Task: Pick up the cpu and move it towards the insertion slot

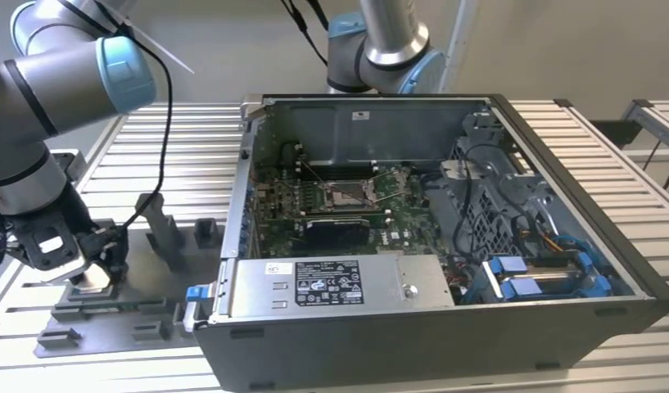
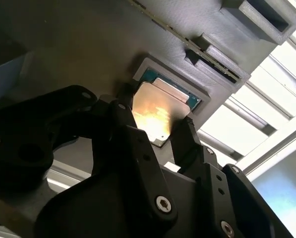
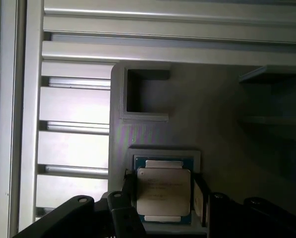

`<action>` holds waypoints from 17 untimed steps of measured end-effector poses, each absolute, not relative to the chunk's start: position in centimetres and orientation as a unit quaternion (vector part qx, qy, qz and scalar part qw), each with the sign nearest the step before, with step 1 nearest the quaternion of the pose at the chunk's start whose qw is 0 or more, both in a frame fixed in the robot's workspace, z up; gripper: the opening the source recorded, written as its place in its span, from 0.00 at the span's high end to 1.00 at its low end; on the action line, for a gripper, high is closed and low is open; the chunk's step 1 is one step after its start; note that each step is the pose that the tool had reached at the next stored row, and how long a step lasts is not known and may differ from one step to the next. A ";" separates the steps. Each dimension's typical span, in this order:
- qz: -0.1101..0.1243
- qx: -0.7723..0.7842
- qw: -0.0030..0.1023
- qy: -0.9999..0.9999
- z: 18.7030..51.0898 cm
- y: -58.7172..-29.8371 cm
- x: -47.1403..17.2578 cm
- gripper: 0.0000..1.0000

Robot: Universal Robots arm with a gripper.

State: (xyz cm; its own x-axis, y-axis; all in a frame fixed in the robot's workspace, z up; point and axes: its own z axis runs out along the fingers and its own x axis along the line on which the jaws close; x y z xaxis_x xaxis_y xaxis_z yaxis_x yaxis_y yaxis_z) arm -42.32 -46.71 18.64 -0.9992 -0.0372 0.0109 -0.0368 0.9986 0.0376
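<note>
Gripper (image 1: pixel 92 274) low over grey fixture (image 3: pixel 152 134), at 8 o'clock of computer case (image 1: pixel 422 344) in the exterior view, jaws closed, one each side of cpu (image 3: pixel 163 193), cpu flat in fixture recess, insertion slot (image 1: pixel 345 194) well apart inside case, toward 2 o'clock from gripper

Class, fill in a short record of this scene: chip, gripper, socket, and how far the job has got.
chip: flat in its recess in the grey holder
gripper: down over the chip, at the exterior view's left
socket: on the green board inside the open computer case
progress: chip not yet lifted out
</note>
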 end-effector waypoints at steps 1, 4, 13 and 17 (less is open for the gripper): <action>-0.019 0.019 0.006 -1.000 18.8 -46.7 -42.3 1.00; -0.019 0.019 0.006 -1.000 19.5 -46.7 -42.3 1.00; -0.019 0.019 0.006 -1.000 21.4 -46.7 -42.3 1.00; -0.019 0.019 0.006 -1.000 22.1 -46.7 -42.3 1.00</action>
